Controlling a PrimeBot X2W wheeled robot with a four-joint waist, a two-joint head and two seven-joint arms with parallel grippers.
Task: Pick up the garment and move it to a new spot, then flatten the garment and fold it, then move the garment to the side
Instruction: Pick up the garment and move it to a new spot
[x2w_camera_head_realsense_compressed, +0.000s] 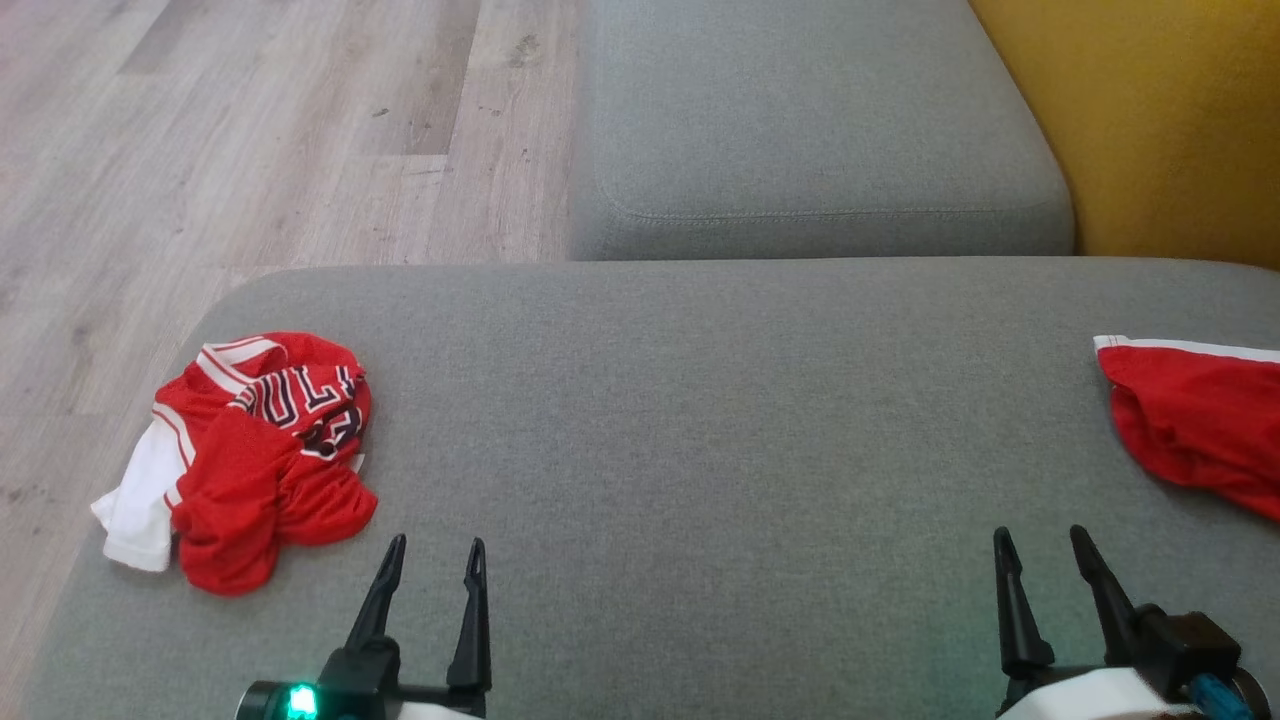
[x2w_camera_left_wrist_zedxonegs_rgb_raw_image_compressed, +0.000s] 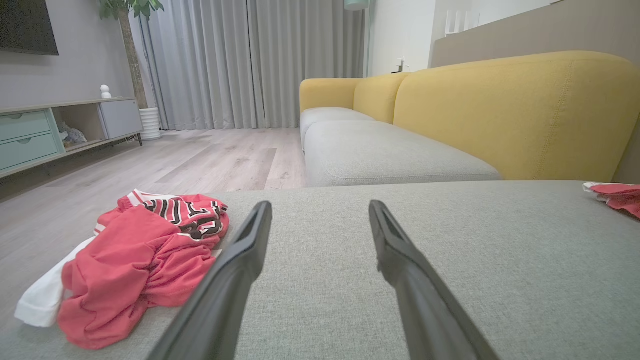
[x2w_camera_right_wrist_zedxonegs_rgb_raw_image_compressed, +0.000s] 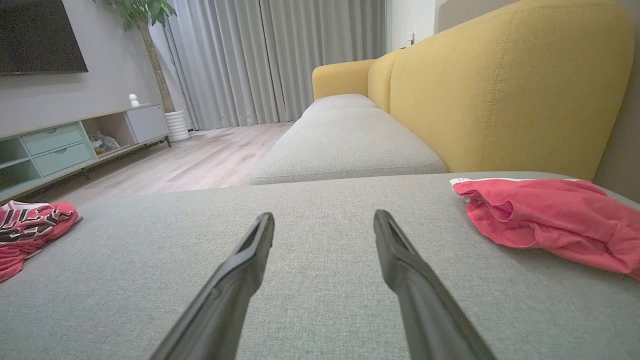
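A crumpled red jersey (x2w_camera_head_realsense_compressed: 265, 455) with white trim and dark lettering lies at lower left; another red garment (x2w_camera_head_realsense_compressed: 1200, 420) lies bunched at the right edge.

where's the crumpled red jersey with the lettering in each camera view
Head view: crumpled red jersey at the left, on the grey cushion, left of the left end effector.
Left wrist view: jersey at lower left, near the cushion's edge.
Right wrist view: jersey at the far left edge, cut off.
Shared landmark: yellow backrest, upper right in all three.
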